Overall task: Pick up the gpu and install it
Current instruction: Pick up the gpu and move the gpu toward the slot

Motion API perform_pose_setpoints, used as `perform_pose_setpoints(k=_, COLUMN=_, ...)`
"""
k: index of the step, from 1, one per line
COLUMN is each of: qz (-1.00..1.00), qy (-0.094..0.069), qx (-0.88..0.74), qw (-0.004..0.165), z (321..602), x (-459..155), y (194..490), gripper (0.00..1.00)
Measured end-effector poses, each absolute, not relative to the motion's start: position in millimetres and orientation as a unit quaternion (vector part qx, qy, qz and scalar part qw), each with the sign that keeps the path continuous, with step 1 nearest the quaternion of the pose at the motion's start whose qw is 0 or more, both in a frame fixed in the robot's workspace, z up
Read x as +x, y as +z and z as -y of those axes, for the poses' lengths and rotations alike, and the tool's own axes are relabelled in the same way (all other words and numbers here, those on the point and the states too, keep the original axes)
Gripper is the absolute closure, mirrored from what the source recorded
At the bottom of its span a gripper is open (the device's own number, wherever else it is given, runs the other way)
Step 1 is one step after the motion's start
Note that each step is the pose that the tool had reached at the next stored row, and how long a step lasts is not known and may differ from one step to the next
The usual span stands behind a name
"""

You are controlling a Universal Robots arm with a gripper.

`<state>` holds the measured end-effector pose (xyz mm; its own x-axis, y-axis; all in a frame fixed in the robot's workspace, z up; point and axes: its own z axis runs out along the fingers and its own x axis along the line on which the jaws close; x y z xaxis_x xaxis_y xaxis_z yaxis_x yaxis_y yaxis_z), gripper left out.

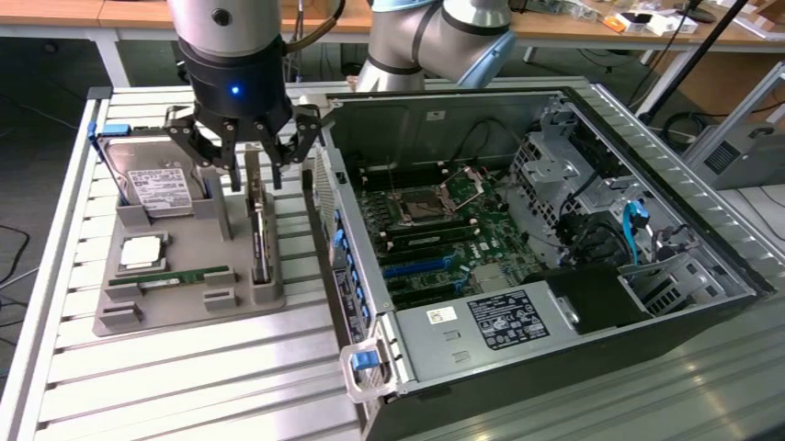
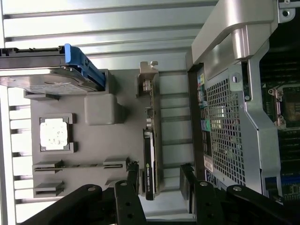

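Wrist view, gripper partly open astride upright gpu, holding nothing, card's white lettering unreadable.

Slatted aluminium worktable, wooden-topped benches behind, dark floor at the exterior view's left

A: Robotics lab?
B: Looks like one. Robot arm over aluminium-slat workbench, opened PC tower, grey parts fixture, wooden desks behind.
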<state>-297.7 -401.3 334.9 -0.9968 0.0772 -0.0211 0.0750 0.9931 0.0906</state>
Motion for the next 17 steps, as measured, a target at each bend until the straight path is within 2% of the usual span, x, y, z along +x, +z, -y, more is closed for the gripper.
perform_pose_setpoints(k=17, qz=-0.998, qy=0.045, qx=0.038, qw=0.012, z=400.1, x=-297.8, y=327.9, gripper=0.52)
